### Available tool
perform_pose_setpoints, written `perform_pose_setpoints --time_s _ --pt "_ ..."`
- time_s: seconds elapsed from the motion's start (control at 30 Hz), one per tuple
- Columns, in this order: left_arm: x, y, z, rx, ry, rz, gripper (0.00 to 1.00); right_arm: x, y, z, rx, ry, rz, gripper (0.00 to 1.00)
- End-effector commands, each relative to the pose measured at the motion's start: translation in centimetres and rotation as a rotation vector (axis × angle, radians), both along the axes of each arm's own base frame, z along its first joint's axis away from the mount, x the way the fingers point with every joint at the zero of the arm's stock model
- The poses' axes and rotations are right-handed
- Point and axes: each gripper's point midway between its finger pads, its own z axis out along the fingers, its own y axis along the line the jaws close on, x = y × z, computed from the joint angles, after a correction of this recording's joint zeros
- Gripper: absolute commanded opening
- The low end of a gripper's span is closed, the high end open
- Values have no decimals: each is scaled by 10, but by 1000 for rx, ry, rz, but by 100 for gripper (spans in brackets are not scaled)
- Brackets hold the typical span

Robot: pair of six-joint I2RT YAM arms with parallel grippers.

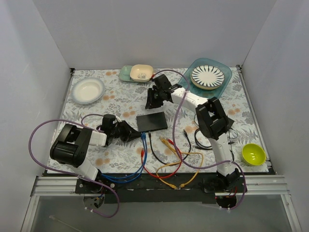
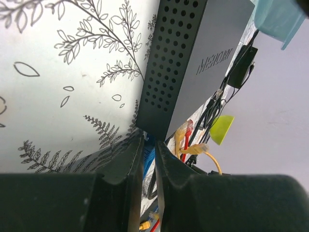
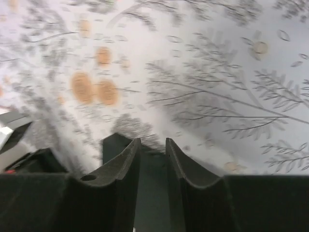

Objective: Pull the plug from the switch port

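The flat black switch box lies mid-table. A blue plug sits in the port at the box's near left corner, its blue cable running toward the front edge. My left gripper comes in from the left. In the left wrist view the left gripper is closed on the blue plug, right at the box's perforated side. My right gripper is at the box's far edge. In the right wrist view the right gripper has its jaws nearly together, empty, over the dark box.
Loose red, yellow and black cables lie in front of the box and loop to the front edge. A lime bowl is at the right. A white bowl, a beige bowl and a striped plate are at the back.
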Motion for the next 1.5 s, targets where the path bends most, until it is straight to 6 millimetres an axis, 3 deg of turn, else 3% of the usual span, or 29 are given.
perform_pose_setpoints --time_s 0.0,0.1,0.33,0.73,1.3,1.47 --pt "-8 10 -20 77 66 13 15 -2 -12 -25 -10 112 -15 33" --pt "-6 10 -18 73 57 15 30 -9 -16 -28 8 98 -18 32" --pt "0 9 -22 50 73 50 46 -17 -20 -29 5 105 -13 32" --pt "-11 8 -30 18 79 44 34 -35 -30 -44 -5 140 -5 31" --pt "-15 13 -44 67 98 38 22 -36 -30 -46 -7 144 -6 30" --pt "-15 13 -44 83 92 20 24 -35 -29 -46 -7 145 -7 30"
